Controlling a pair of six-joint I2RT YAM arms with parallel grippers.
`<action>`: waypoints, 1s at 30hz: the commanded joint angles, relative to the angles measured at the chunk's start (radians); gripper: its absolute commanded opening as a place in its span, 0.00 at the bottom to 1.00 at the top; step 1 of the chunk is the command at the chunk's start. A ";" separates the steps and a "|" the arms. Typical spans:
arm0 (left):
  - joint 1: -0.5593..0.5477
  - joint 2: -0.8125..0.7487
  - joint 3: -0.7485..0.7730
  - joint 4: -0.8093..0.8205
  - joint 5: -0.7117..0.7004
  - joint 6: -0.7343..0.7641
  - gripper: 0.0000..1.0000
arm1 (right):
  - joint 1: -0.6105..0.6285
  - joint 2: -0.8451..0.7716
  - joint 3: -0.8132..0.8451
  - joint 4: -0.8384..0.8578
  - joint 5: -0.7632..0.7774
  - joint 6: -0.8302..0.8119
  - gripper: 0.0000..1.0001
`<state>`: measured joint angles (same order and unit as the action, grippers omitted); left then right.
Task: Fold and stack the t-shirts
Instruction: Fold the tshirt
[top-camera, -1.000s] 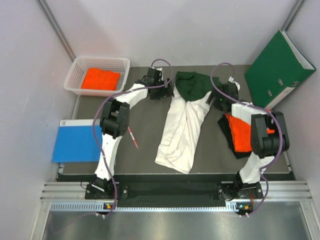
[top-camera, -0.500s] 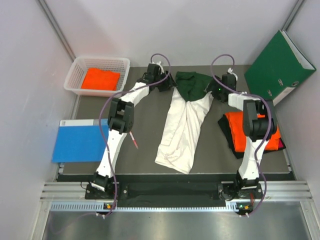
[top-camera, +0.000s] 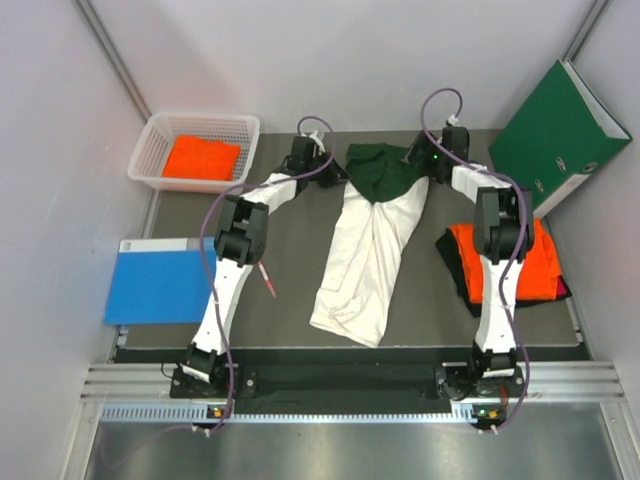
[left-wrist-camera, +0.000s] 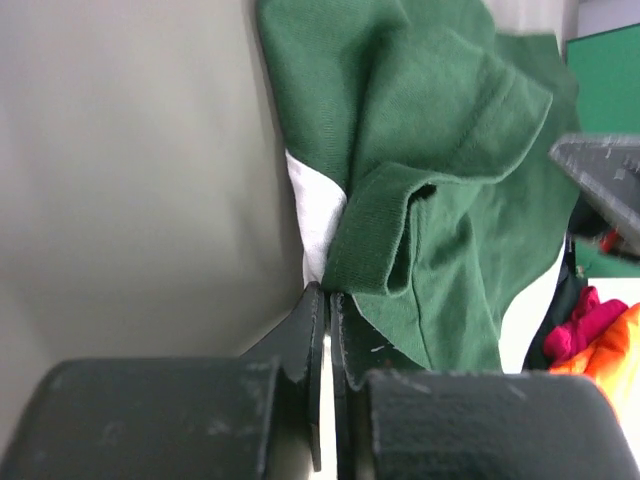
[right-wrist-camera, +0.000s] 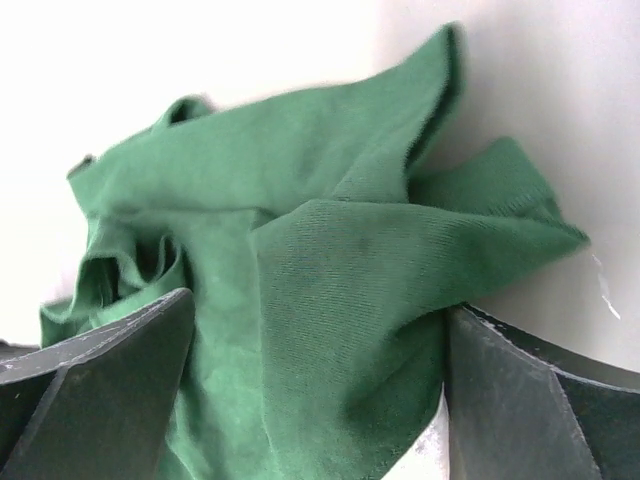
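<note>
A white t-shirt with dark green sleeves (top-camera: 365, 250) lies lengthwise at the middle of the table, its green top bunched at the far end. My left gripper (top-camera: 337, 174) is at the shirt's far left edge. In the left wrist view its jaws (left-wrist-camera: 328, 290) are shut, with the tips pinching the hem where white meets green (left-wrist-camera: 440, 150). My right gripper (top-camera: 414, 166) is at the far right edge, open, with the crumpled green sleeve (right-wrist-camera: 300, 200) lying between its fingers (right-wrist-camera: 318, 305). An orange t-shirt on a black one (top-camera: 500, 262) is stacked at the right.
A white basket (top-camera: 160, 128) at the far left holds a folded orange t-shirt (top-camera: 202, 158). A blue book (top-camera: 155, 282) lies at the left edge. A green binder (top-camera: 555, 135) leans at the far right. A red pen (top-camera: 266, 275) lies beside the left arm.
Both grippers have moved to the far end of the white t-shirt, one on each side. The left gripper has gone from open to shut on the hem. The right gripper stays open.
</note>
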<state>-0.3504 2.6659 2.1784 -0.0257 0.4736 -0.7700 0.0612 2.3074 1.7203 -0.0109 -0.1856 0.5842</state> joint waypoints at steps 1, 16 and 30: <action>0.044 -0.135 -0.186 0.001 -0.076 0.043 0.00 | 0.014 0.069 0.105 -0.095 -0.071 -0.053 1.00; 0.160 -0.336 -0.451 0.029 -0.187 0.080 0.00 | 0.123 0.153 0.349 -0.124 -0.104 -0.173 1.00; 0.186 -0.319 -0.339 -0.013 -0.116 0.101 0.99 | 0.144 -0.334 -0.373 0.080 -0.040 -0.182 1.00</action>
<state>-0.1608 2.4725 1.9831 -0.0933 0.3710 -0.7040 0.1936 2.1429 1.4902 -0.0196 -0.2344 0.4107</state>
